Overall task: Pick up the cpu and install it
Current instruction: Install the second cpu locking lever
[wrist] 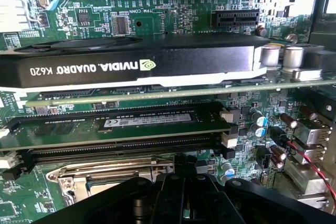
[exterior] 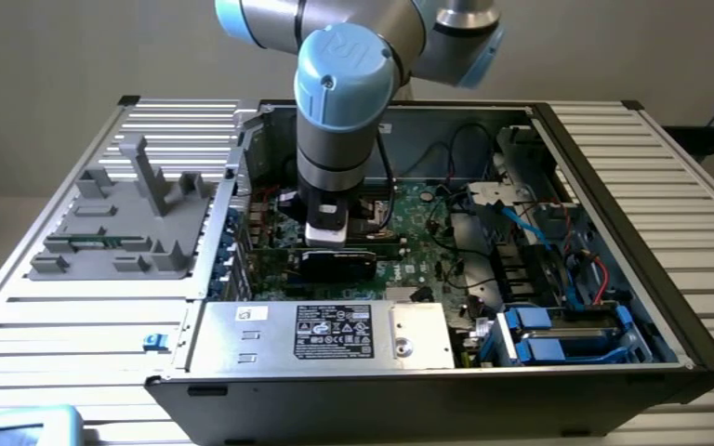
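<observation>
With my end effector [wrist: 181,179] clenched low over the CPU socket [wrist: 113,179] beside the graphics card [wrist: 131,66], install looks near done; can't see the cpu, likely under my fingers.

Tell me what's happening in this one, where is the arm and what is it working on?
A single robot arm has reached down into an open computer case on a slatted table. Its claw is shut and sits low over the motherboard, right at the metal-framed CPU socket, beside the memory slots and the black Nvidia graphics card. The cpu itself can't be made out under the claw. A grey parts holder stands on the table at the exterior view's left.
</observation>
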